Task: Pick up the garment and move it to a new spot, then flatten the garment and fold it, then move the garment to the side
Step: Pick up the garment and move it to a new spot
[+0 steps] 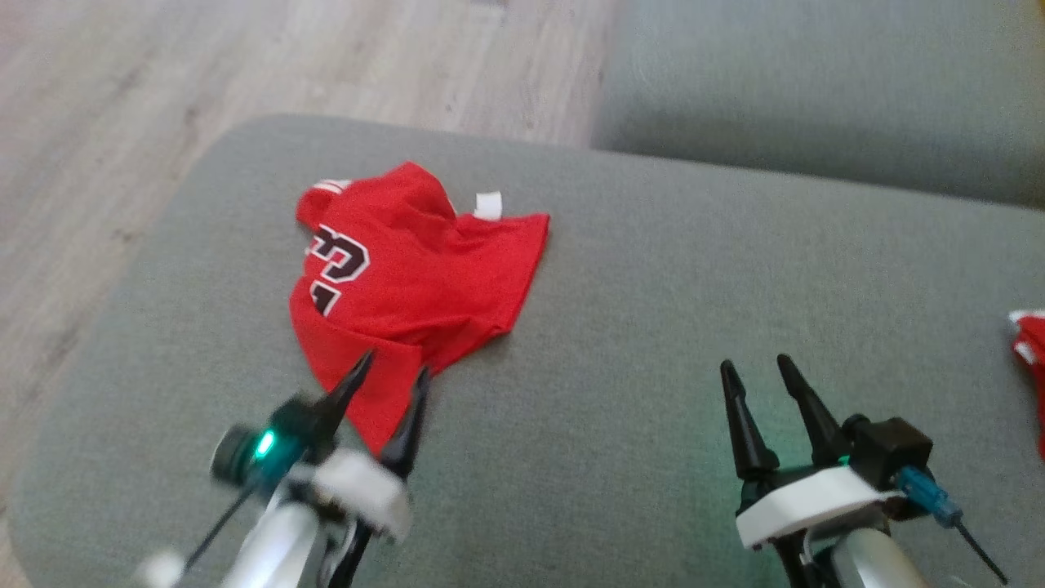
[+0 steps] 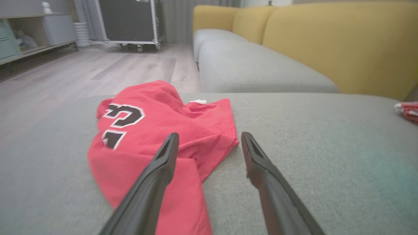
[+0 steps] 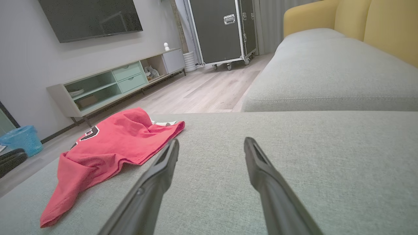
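Observation:
The garment [image 1: 408, 286] is a red jersey with black-and-white numerals, lying crumpled on the grey sofa cushion [image 1: 653, 286]. In the left wrist view the garment [image 2: 153, 140] spreads under and ahead of the fingers, and in the right wrist view the garment [image 3: 111, 147] lies off to the left. My left gripper [image 1: 392, 376] hovers open over the garment's near corner, its jaws apart with nothing between them. My right gripper [image 1: 759, 367] stands open over bare cushion, well right of the garment.
Another red cloth [image 1: 1030, 351] lies at the cushion's right edge. A second grey seat [image 1: 816, 90] lies beyond, with yellow backrests [image 2: 343, 42]. Wooden floor [image 1: 163, 98] borders the cushion's left and far sides. A TV cabinet [image 3: 114, 85] and a wheeled black case [image 3: 222, 32] stand across the room.

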